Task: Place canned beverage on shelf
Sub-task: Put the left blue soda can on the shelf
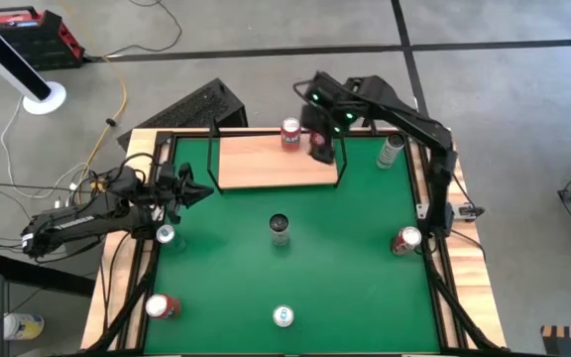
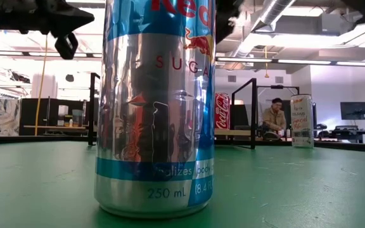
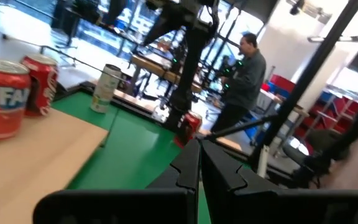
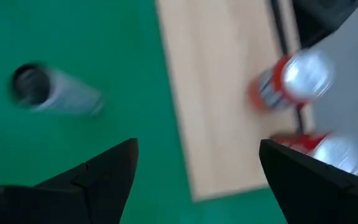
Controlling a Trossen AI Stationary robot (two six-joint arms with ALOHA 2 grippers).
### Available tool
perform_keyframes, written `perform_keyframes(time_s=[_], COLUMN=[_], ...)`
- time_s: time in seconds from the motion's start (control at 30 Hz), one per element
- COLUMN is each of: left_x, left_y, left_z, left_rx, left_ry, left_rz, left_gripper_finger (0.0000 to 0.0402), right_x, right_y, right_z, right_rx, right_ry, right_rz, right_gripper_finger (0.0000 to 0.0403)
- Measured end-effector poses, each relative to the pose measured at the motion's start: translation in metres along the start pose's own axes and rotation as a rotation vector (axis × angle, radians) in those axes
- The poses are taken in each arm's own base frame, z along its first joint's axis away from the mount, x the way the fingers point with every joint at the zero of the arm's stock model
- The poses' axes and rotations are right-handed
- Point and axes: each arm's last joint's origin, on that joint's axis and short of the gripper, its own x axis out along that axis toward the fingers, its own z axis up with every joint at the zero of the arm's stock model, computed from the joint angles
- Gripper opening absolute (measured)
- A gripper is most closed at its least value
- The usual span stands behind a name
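Light-wood shelf (image 1: 266, 162) carries two red cans (image 1: 291, 133); right end effector (image 4: 197, 171) hovers above, fingers apart; left end effector (image 3: 201, 163) together.

The right gripper (image 4: 197, 171) hangs over the green mat (image 4: 73, 37), its two dark fingers (image 4: 101, 171) spread wide; beneath lies the flat light-wood shelf board (image 4: 222, 93); two red-and-silver drink cans (image 4: 291, 78) stand at the board's edge; a dark-topped silver can (image 4: 51, 90) stands out on the mat, well apart.
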Motion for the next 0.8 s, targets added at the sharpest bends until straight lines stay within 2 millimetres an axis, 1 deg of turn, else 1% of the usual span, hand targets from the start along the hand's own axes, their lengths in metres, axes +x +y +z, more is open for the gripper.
perform_keyframes(time_s=[0.1,0.23,0.33,0.4,0.47,0.57,0.63,0.7,0.8], left_x=[0.003,0.010,0.016,0.019,0.018,0.012,0.008,0.003,0.000], left_y=[0.002,0.002,-0.006,-0.015,-0.026,-0.041,-0.047,-0.052,-0.056], left_z=[-0.004,-0.004,0.007,0.022,0.038,0.061,0.069,0.076,0.078], left_rx=[0.007,0.018,0.041,0.067,0.085,0.070,0.032,-0.008,-0.071], left_ry=[0.050,0.131,0.251,0.352,0.470,0.641,0.750,0.830,0.912], left_rz=[-0.019,-0.057,-0.092,-0.086,-0.051,0.048,0.124,0.173,0.214], left_gripper_finger=[0.0000,0.0000,0.0000,0.0000,0.0000,0.0001,0.0006,0.0020,0.0057], right_x=[-0.017,-0.046,-0.064,-0.069,-0.072,-0.074,-0.072,-0.067,-0.059], right_y=[0.026,0.069,0.103,0.122,0.136,0.147,0.150,0.150,0.148], right_z=[-0.013,-0.034,-0.055,-0.070,-0.082,-0.097,-0.104,-0.108,-0.113], right_rx=[0.039,0.081,0.122,0.150,0.187,0.228,0.228,0.222,0.183], right_ry=[0.050,0.018,-0.036,-0.084,-0.154,-0.247,-0.283,-0.301,-0.277], right_rz=[0.033,0.076,0.046,0.000,-0.041,-0.071,-0.086,-0.100,-0.120], right_gripper_finger=[0.0349,0.0334,0.0328,0.0327,0.0326,0.0326,0.0326,0.0326,0.0326])
